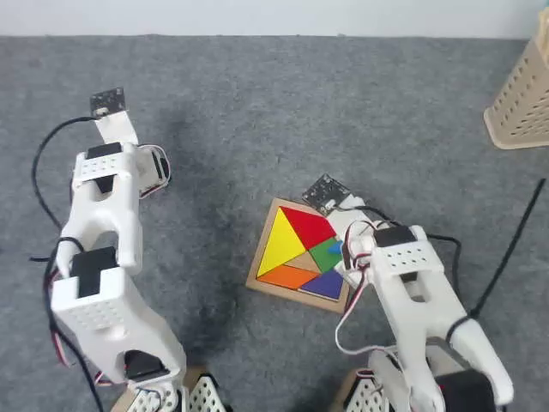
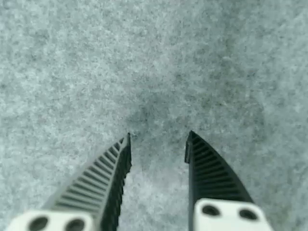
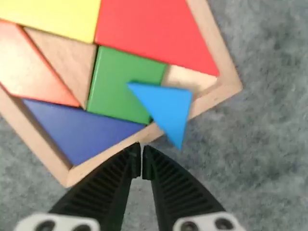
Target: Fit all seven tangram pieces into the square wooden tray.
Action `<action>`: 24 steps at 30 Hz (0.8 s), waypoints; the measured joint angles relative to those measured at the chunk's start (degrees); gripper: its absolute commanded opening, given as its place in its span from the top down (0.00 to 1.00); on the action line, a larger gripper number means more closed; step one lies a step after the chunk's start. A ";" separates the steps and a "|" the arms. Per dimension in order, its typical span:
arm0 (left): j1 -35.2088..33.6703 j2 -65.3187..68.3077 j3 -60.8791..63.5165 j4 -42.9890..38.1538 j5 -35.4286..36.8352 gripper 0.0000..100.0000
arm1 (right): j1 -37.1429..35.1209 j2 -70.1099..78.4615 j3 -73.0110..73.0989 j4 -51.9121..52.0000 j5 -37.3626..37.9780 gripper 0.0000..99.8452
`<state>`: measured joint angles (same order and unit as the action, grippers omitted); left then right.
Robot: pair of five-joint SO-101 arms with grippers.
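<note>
The square wooden tray point(image 1: 260, 281) lies on the grey carpet, right of centre. It holds a yellow triangle point(image 1: 279, 245), a red triangle point(image 1: 307, 225), a green square point(image 1: 324, 254), an orange piece point(image 1: 287, 276), a dark blue piece point(image 1: 324, 283) and a bare wood triangle point(image 3: 67, 60). A light blue triangle point(image 3: 166, 108) lies askew, partly on the green square and partly over the tray rim point(image 3: 226, 79), beside a bare triangular slot point(image 3: 185, 77). My right gripper point(image 3: 141, 147) is shut and holds nothing, its tips just outside the rim near that triangle. Far to the left, my left gripper point(image 2: 158, 139) hangs open over bare carpet.
A pale perforated wooden stand point(image 1: 523, 94) sits at the far right corner. A black cable point(image 1: 510, 249) runs along the right side. Open carpet lies between the two arms and beyond the tray.
</note>
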<state>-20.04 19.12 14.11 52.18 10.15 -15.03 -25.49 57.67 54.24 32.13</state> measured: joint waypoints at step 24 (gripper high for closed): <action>0.00 0.00 0.00 0.00 0.00 0.83 | 5.98 22.07 -19.34 -5.54 0.18 0.99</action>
<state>-20.04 19.12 14.11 52.18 10.15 -9.05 -3.43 38.33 48.70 32.31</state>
